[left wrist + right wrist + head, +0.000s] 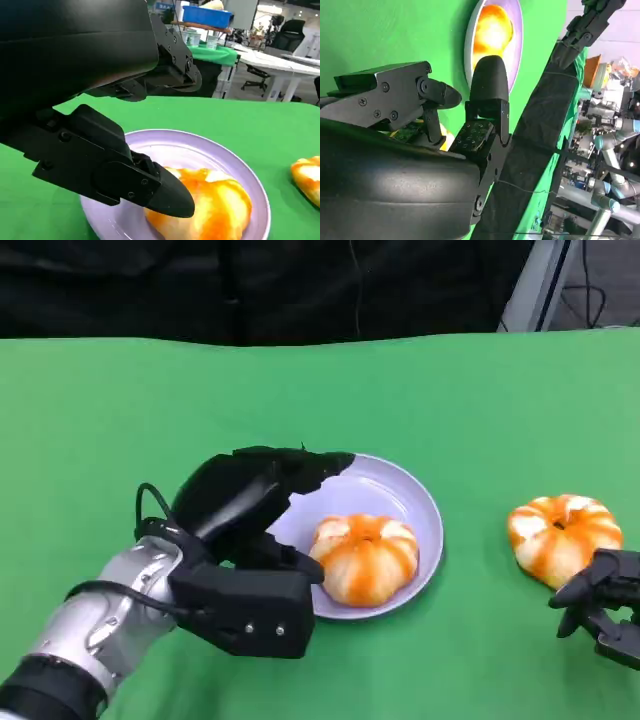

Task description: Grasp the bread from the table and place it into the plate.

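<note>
My fingers (150, 187) on the left hand (255, 540) are spread apart and hold nothing; one reaches to the left side of the bread in the plate (366, 556), the others arch above the plate's (420, 502) left part. My right hand (603, 605) sits at the lower right edge of the head view, fingers loosely curled and grasping nothing, just beside the second bread (563, 535) on the green table (130, 420).

Orientation: each bread is a round, ridged, pumpkin-shaped bun resting flat with its dimpled top facing up. Neither shows a distinct long axis.

Location: one bread lies inside the pale lilac plate, toward its near rim. The second lies on the table, well apart from the plate, on its right.

Visibility limits: my left hand covers the plate's left rim. The right hand is cut off by the picture edge. In the right wrist view, the hand's shell and fingers (489, 82) hide most of the nearby bread; only a yellow sliver shows.
</note>
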Robot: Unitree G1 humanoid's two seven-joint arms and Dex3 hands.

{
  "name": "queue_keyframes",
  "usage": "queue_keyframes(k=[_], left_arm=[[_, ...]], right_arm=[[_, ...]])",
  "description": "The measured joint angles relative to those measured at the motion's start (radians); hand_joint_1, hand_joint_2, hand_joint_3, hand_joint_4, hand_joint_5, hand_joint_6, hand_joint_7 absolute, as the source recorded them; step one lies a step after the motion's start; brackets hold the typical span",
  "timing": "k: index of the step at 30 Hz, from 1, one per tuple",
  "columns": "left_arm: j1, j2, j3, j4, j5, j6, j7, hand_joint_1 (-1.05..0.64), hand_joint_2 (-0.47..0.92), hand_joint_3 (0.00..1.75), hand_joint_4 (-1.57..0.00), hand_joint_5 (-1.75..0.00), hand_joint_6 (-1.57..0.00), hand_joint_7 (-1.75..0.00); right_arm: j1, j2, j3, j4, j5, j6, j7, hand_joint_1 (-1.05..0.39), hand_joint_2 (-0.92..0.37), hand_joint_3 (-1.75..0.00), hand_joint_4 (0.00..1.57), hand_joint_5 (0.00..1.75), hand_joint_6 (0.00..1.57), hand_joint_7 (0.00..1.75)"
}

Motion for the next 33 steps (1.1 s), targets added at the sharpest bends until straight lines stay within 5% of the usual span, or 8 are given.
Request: queue_keyframes(k=[22, 33], left_arm=[[0.224, 0.036, 0.206, -0.103, -0.200, -0.127, 0.033, -0.79, 0.92, 0.05, -0.52, -0.04, -0.48, -0.03], [0.244, 0.016, 0.287, 0.013, -0.277, -0.326, 0.067, -0.71, 0.92, 0.06, -0.63, -0.03, -0.57, -0.03]], right_arm=[[-0.003, 0.000, 0.004, 0.013, -0.004, -0.004, -0.007, 0.07, -0.82, -0.64, 0.87, 1.37, 0.95, 0.94], [-0.004, 0.000, 0.004, 0.020, -0.004, -0.005, -0.006, 0.07, -0.84, -0.61, 0.87, 1.37, 0.95, 0.93]])
